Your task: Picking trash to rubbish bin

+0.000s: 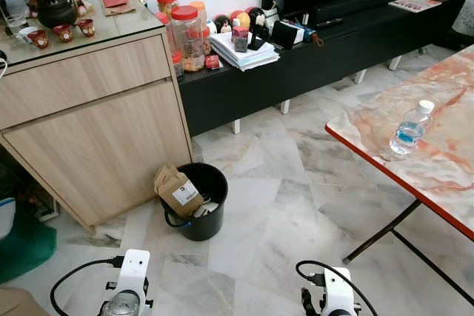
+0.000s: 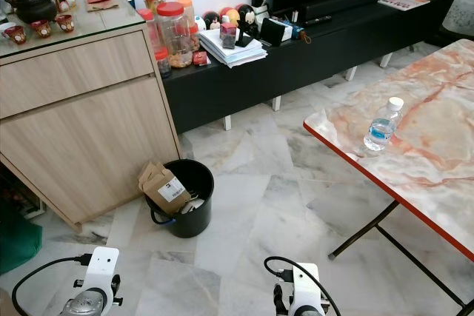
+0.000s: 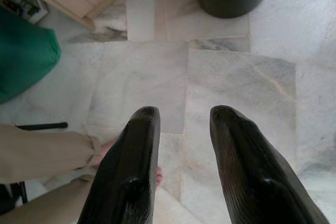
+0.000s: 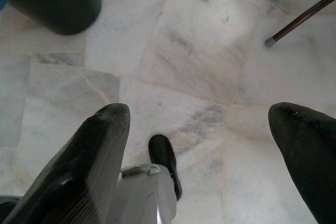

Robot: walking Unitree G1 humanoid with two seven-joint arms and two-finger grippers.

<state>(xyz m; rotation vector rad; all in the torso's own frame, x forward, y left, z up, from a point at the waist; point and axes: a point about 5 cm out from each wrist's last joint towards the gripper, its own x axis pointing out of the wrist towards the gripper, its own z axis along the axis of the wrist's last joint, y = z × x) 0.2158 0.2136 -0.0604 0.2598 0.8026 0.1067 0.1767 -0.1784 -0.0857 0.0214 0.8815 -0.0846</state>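
Head views: a plastic bottle (image 1: 409,129) stands on the marble worktop (image 1: 444,160), well apart from the black bin (image 1: 198,205) holding paper bags. Left wrist: left tool (image 3: 181,145) released, empty. Right wrist: right tool (image 4: 199,145) spread wide, empty. Next, probably approach the bottle

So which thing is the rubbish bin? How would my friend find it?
Find the big wooden cabinet on the robot's left. On the marble floor at its lower right corner stands the rubbish bin, a round black bucket. A brown paper bag with a white label leans out over its rim, which nothing else there has.
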